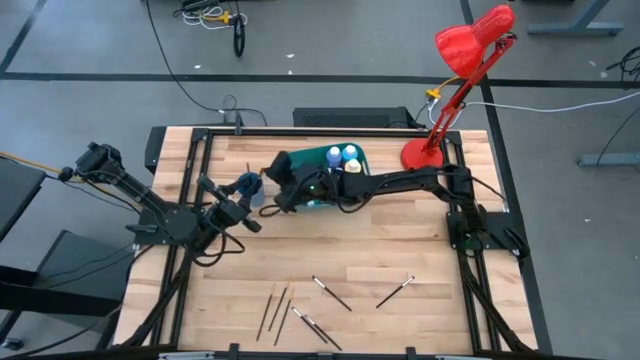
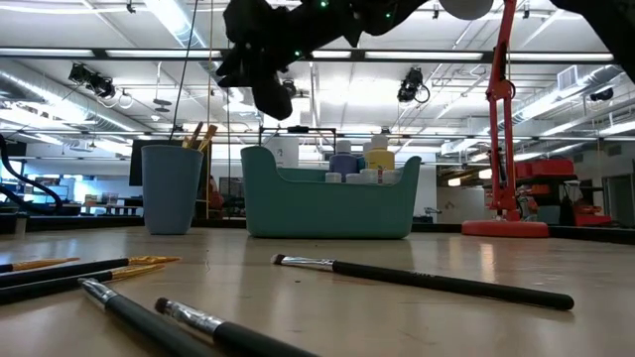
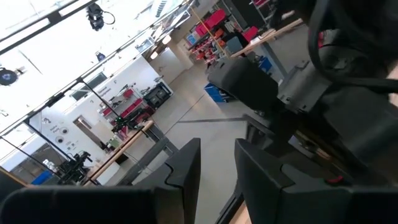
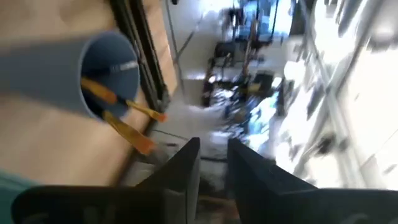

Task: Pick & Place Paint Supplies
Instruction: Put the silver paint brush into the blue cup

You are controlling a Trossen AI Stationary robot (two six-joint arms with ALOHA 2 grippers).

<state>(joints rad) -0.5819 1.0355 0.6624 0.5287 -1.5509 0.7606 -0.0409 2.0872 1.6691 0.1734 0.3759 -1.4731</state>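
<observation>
The right gripper (image 1: pixel 278 180) hangs above the desk (image 1: pixel 400 250) between the round blue cup (image 1: pixel 249 185) and the teal plastic bin (image 2: pixel 327 203), fingers slightly apart, holding nothing. Capped paint bottles (image 1: pixel 342 155) stand in the bin — thin dark-handled brushes (image 1: pixel 330 293) lie scattered on bare wood near the front edge. The left gripper (image 1: pixel 228 213) waits beside the cup, narrowly parted and empty.

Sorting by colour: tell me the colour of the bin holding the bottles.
Teal; the bin shows best in the low view.

Teal bin (image 2: pixel 327 203); blue cup (image 2: pixel 172 188); red lamp (image 1: pixel 455 75).
</observation>
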